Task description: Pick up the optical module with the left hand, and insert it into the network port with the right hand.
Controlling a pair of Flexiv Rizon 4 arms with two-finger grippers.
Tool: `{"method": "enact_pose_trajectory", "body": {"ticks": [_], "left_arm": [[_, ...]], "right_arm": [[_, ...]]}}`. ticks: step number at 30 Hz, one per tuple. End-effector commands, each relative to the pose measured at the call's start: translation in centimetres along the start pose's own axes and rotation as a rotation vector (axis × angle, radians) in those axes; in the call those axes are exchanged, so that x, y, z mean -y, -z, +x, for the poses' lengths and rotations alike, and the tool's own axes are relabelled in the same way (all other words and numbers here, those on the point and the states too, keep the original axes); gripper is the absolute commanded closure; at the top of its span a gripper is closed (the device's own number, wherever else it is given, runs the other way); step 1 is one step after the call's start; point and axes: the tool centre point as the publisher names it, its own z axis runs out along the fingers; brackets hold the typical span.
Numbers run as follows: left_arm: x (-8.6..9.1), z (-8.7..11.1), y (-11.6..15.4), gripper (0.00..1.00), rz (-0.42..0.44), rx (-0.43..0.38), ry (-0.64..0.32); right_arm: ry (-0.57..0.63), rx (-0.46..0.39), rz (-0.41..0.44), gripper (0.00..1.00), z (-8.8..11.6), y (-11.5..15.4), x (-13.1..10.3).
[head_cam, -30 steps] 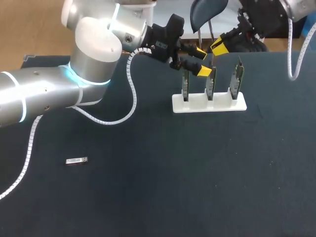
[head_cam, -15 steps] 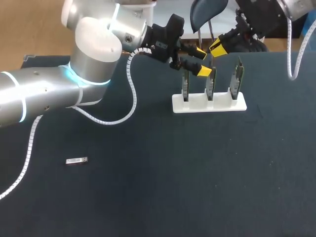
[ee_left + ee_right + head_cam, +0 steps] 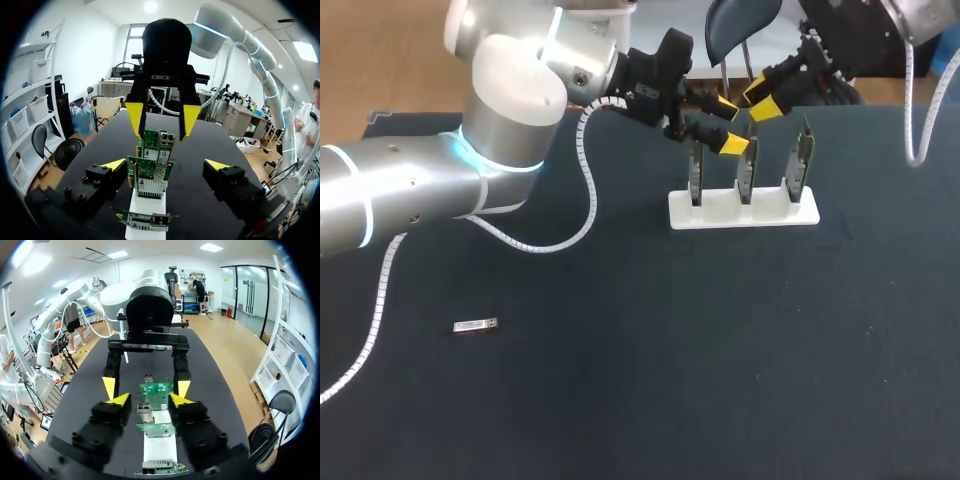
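Observation:
The optical module (image 3: pixel 475 326), a small silver bar, lies flat on the dark table at the left front, far from both grippers. A white stand (image 3: pixel 720 212) at the back holds three upright green network cards (image 3: pixel 747 172). My left gripper (image 3: pixel 728 125) hangs open just above the left and middle cards; in the left wrist view the cards (image 3: pixel 150 175) sit between its wide fingers (image 3: pixel 165 165). My right gripper (image 3: pixel 763 98) hovers over the stand from the far side. In its own view its fingers (image 3: pixel 150 400) stand apart on either side of a card's metal port (image 3: pixel 145 412), with nothing held.
The stand's white base (image 3: pixel 160 447) runs lengthwise between the two facing grippers. My left arm's white cable (image 3: pixel 588 190) loops down onto the table left of the stand. Dark tabletop (image 3: pixel 720 350) spreads in front of the stand.
The right gripper's fingers have parted, now showing two separate yellow tips, and it has shifted slightly. The left arm, the stand and the module have not moved.

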Motion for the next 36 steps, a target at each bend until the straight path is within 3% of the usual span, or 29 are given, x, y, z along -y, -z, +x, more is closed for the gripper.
{"method": "enact_pose_trajectory", "body": {"ticks": [1,15,16,18,36], "left_arm": [[-0.2,-0.1,0.0,0.00,0.003,-0.003,0.000],[-0.2,-0.1,0.0,0.00,0.003,-0.003,0.000],[-0.2,-0.1,0.0,0.00,0.003,-0.003,0.000],[-0.2,-0.1,0.0,0.00,0.003,-0.003,0.000],[-0.2,-0.1,0.0,0.00,0.003,-0.003,0.000]], "right_arm": [[-0.004,0.026,0.003,0.00,-0.1,0.4,-0.3],[0.025,0.093,-0.009,0.00,-1.5,1.7,-0.5],[0.030,0.094,-0.005,0.19,-1.6,1.7,-0.5],[0.041,0.084,0.008,1.00,-1.8,1.7,-0.6],[0.033,0.044,0.014,1.00,-1.5,0.9,-0.3]]}}
